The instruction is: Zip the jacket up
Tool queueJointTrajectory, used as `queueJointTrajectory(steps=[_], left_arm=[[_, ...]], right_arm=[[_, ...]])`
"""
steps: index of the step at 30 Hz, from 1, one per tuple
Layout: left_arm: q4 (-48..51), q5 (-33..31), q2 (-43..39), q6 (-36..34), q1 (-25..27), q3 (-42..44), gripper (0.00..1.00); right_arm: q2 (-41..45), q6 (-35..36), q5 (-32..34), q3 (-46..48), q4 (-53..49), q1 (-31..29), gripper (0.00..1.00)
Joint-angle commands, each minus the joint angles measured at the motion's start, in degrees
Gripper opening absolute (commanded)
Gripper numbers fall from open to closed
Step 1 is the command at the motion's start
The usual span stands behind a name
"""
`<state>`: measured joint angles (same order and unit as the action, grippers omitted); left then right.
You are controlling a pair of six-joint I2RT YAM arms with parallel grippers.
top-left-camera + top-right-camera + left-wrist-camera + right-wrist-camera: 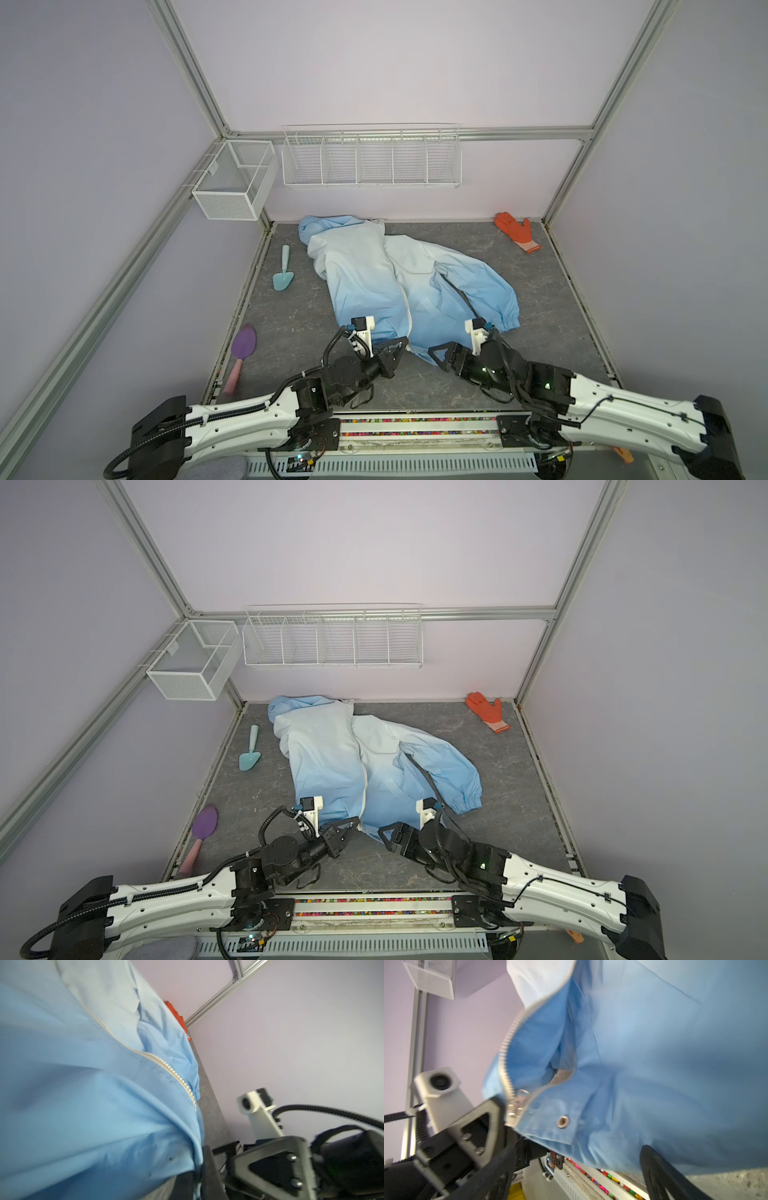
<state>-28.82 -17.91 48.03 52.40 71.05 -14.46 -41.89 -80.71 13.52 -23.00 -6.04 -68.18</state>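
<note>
Work cell, seen from above and from both wrists. The jacket [374, 282] lies face up on the grey table [548, 307], hood against the back wall, hem toward the arms. Its one visible sleeve ends in a gathered cuff [509, 322] well short of the right rim, leaving bare table there and along the front strip beneath the arms. Between the jacket and the left rim lie a teal trowel [284, 270] and a purple scoop [243, 345], whose pink handle reaches that rim; an orange glove [515, 230] sits in the far right corner. The left gripper [402, 344] is pressed together on the jacket's hem at the foot of the white zipper [405, 299]. The right gripper [436, 355] stands just beside it, right of the zipper, fingers spread; whether they touch cloth cannot be told. In the right wrist view the slider [517, 1103] is blurred, the tooth rows parting above it. The other sleeve is hidden, and from the left wrist the glove is mostly behind cloth. On the walls hang a mesh basket [232, 183] and a five-bay wire rack [370, 166]; only wall shows through both.
</note>
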Motion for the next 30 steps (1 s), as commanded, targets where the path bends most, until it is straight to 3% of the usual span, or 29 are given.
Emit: queueJointTrajectory(steps=[1, 5, 7, 10, 13, 16, 20, 30], left_arm=[[-13.27, 1.15, 4.19, -6.61, 0.15, -2.24, 0.00], [-17.98, 3.03, 8.61, -8.57, 0.32, -4.00, 0.00], [-18.69, 3.41, 9.98, -9.31, 0.25, -4.79, 0.00], [-21.50, 2.98, 10.66, -9.55, 0.24, -4.31, 0.00], [-21.18, 2.45, 10.21, -10.22, 0.39, -4.60, 0.00], [-20.74, 1.21, 9.29, -11.06, 0.46, -4.48, 0.00], [-19.83, -1.08, 7.43, -14.05, 0.43, -4.68, 0.00], [-20.99, -7.22, 6.17, -23.40, 0.48, -5.62, 0.00]], right_arm=[[1.22, -19.27, 5.52, 2.37, 9.48, -1.76, 0.92], [-0.54, -22.74, 6.95, 1.34, 13.42, -2.21, 0.99], [-1.06, -25.37, 8.23, 1.57, 15.89, -2.36, 0.91], [-1.92, -29.75, 10.38, 3.28, 21.03, -2.48, 0.90], [-3.82, -32.58, 12.11, 4.02, 26.78, -2.49, 0.97], [-7.35, -32.23, 9.96, 2.30, 32.69, -2.48, 0.98], [-9.62, -33.06, 6.38, 0.20, 31.92, -2.88, 0.93], [-15.05, -36.08, 6.21, -1.70, 44.01, -3.80, 0.90]])
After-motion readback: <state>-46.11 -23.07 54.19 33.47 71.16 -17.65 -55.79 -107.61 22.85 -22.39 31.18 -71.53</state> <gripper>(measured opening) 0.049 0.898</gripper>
